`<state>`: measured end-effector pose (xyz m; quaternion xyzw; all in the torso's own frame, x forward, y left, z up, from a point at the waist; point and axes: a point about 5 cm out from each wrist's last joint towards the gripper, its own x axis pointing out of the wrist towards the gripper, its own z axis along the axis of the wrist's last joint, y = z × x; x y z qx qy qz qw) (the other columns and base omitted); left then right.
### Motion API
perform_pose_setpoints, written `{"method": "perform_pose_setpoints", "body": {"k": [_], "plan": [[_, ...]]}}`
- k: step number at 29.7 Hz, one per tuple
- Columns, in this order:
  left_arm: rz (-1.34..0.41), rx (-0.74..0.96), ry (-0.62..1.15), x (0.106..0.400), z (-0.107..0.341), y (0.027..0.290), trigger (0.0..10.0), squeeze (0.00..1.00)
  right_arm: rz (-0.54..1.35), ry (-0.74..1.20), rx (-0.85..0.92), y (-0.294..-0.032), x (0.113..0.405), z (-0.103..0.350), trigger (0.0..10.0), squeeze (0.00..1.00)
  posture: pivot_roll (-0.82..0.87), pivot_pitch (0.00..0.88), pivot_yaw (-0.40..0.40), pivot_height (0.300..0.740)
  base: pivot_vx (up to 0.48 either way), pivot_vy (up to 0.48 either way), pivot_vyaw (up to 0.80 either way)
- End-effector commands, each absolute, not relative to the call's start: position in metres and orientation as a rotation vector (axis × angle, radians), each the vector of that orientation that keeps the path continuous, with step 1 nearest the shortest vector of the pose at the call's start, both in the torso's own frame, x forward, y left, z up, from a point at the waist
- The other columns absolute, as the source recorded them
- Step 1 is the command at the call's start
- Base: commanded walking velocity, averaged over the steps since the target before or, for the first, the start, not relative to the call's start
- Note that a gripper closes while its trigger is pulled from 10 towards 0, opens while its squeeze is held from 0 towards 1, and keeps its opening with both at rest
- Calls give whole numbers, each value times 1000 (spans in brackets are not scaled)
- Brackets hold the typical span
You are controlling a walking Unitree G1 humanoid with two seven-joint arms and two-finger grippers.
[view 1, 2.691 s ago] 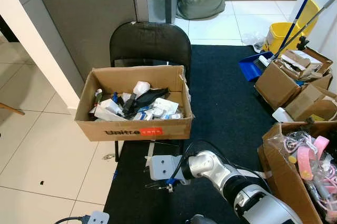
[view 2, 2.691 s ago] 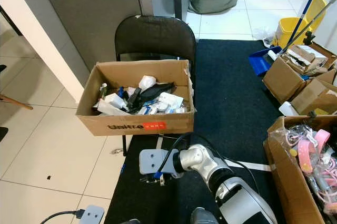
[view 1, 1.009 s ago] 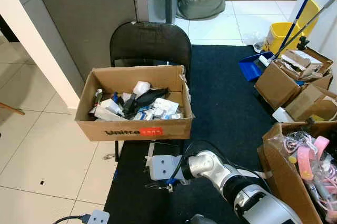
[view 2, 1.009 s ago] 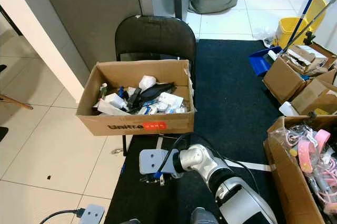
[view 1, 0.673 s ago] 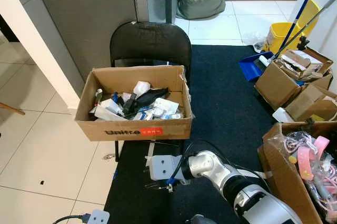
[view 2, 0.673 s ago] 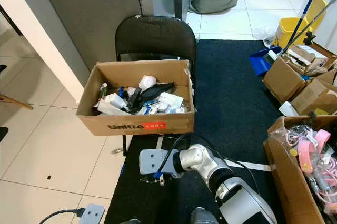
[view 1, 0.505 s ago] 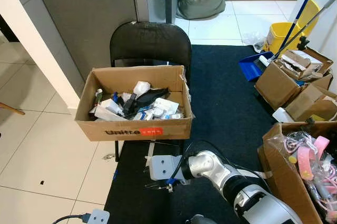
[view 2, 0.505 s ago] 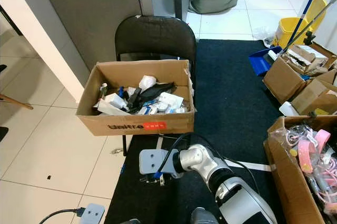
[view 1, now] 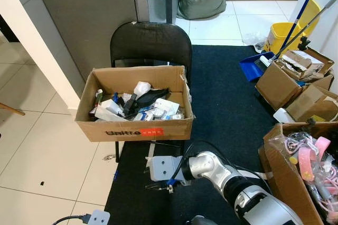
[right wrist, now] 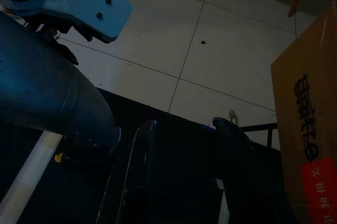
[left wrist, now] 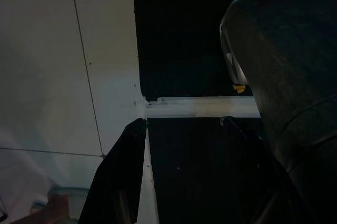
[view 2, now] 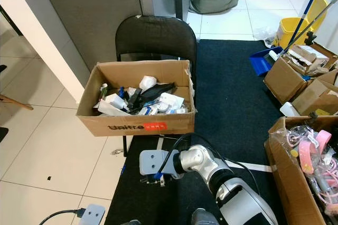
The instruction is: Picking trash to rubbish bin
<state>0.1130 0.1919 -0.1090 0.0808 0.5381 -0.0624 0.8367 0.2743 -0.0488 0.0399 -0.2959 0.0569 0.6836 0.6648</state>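
Nothing moved. Brown cardboard box (view 1: 134, 110) on black chair, heaped with trash. Right hand (right wrist: 181, 129) empty, fingers parted, low over black rug.

The cardboard box (view 1: 134, 128) reads "Unitree" in black beside a red label with illegible white characters.

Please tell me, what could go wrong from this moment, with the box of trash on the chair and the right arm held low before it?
1. The cardboard box overhangs the black chair in front; a push from the right gripper, open and empty below its printed side, might tip it.
2. A black cable loops over the right arm and could catch when it rises.
3. The trash inside lies in a tangled heap, so one grasp may drag out several pieces.
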Motion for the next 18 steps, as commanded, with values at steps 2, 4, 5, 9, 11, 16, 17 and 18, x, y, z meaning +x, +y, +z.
{"method": "perform_pose_setpoints", "body": {"k": [2,4,5,9,11,16,17,18], "plan": [[-156,166,1151,110,-110,188,10000,0,1550,128,-672,-47,275,40,10000,0,-44,80,51,740,0,0,0],[-156,167,1152,109,-110,189,10000,0,1550,128,-672,-47,275,40,10000,0,-46,79,51,740,0,0,0],[-156,168,1153,108,-110,191,10000,0,1550,128,-672,-47,275,40,10000,0,-46,79,51,740,0,0,0],[-155,169,1156,106,-111,193,10000,0,1550,129,-672,-48,274,40,10000,0,-49,79,49,740,0,0,0],[-154,168,1158,105,-111,194,10000,0,1550,128,-672,-48,275,40,10000,0,-47,81,49,740,0,0,0],[-152,165,1159,104,-111,194,10000,0,1551,128,-672,-48,275,40,10000,0,-45,84,50,740,0,0,0],[-152,164,1160,104,-111,193,10000,0,1551,128,-672,-48,275,40,10000,0,-45,84,50,740,0,0,0],[-152,163,1161,104,-111,193,10000,0,1551,128,-672,-48,275,40,10000,0,-45,84,50,740,0,0,0]]}}
